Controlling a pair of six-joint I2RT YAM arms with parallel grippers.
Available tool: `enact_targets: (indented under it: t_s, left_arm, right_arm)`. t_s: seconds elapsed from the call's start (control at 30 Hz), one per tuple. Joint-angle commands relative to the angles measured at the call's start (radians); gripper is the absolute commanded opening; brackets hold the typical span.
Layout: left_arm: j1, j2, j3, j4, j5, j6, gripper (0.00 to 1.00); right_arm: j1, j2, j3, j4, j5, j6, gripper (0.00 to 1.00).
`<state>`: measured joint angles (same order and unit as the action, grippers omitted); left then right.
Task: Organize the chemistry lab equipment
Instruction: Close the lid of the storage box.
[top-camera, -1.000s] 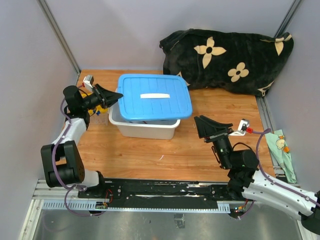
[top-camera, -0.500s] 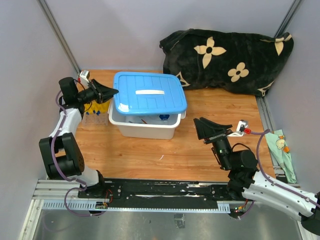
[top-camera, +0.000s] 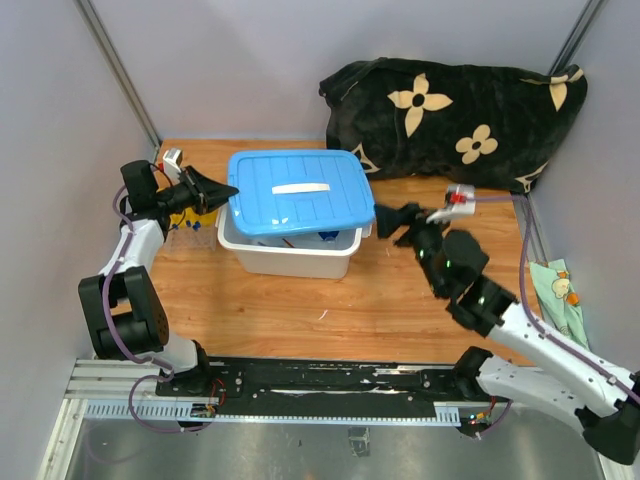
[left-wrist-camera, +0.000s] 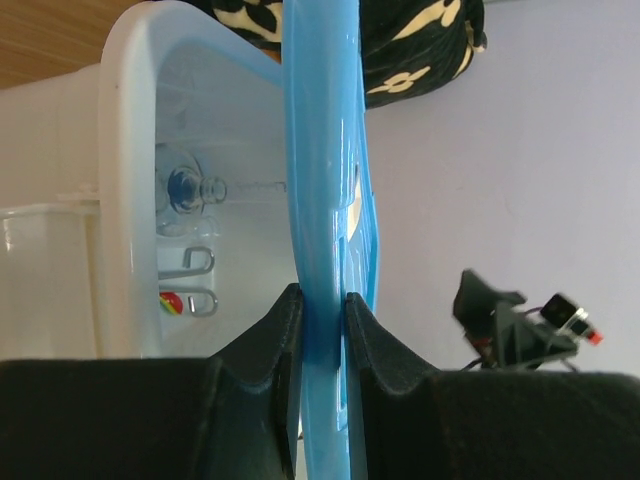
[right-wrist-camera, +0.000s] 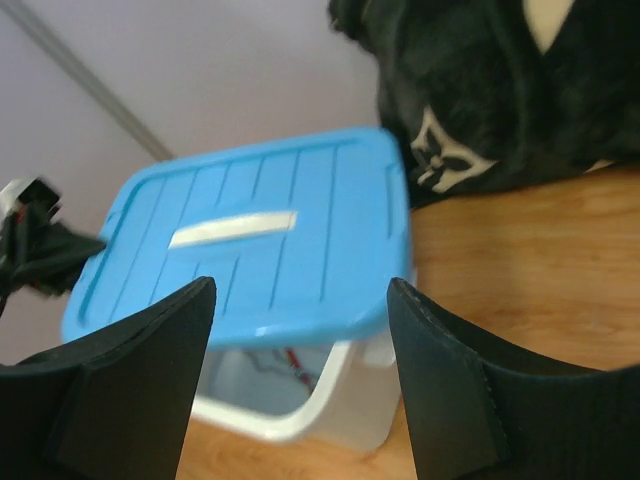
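Observation:
My left gripper (left-wrist-camera: 322, 300) is shut on the left edge of the blue lid (top-camera: 300, 192) and holds it raised and skewed over the white tub (top-camera: 290, 258). Inside the tub I see a clear glass piece (left-wrist-camera: 185, 187), metal tongs (left-wrist-camera: 200, 280) and a red-handled spatula (right-wrist-camera: 295, 362). A yellow rack (top-camera: 205, 214) with clear tubes (top-camera: 188, 234) stands left of the tub, partly hidden behind the left gripper (top-camera: 222, 190). My right gripper (top-camera: 385, 222) hangs open just right of the tub, its fingers (right-wrist-camera: 450, 380) empty and framing the lid's right corner (right-wrist-camera: 380, 250).
A black cloth with cream flowers (top-camera: 455, 115) lies at the back right. A pale green cloth (top-camera: 562, 300) hangs at the table's right edge. Grey walls close in on both sides. Bare wooden tabletop (top-camera: 300, 310) lies in front of the tub.
The right arm has turned and moved toward the back at the tub's right side and its jaws have widened. The left gripper, still on the lid, keeps it raised and skewed, exposing the tub's front.

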<state>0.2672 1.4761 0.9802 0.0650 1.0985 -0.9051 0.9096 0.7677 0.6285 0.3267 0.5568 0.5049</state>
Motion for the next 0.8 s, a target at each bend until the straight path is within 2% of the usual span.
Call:
enact_targets:
  t_s: [0.0, 0.1, 0.2, 0.47, 0.57, 0.77]
  left_arm:
    - [0.008, -0.024, 0.006, 0.017, 0.003, 0.027, 0.00]
    - [0.008, -0.020, 0.014, 0.024, 0.001, 0.020, 0.00]
    - [0.007, -0.020, 0.012, 0.028, -0.002, 0.020, 0.00]
    - [0.008, -0.043, -0.008, 0.041, -0.013, 0.010, 0.00]
    - [0.008, -0.042, -0.009, 0.041, -0.014, 0.008, 0.00]
    - [0.008, -0.046, -0.022, 0.049, -0.019, 0.005, 0.00]
  right_arm:
    - [-0.299, 0.140, 0.302, -0.462, -0.298, 0.064, 0.70]
    - [-0.485, 0.248, 0.439, -0.567, -0.465, 0.040, 0.70]
    - [-0.587, 0.400, 0.599, -0.676, -0.596, -0.005, 0.71]
    - [-0.626, 0.710, 0.752, -0.636, -1.008, -0.071, 0.75]
    - [-0.619, 0.781, 0.775, -0.642, -1.042, -0.095, 0.76]
    - [-0.592, 0.833, 0.811, -0.685, -1.005, -0.163, 0.71]
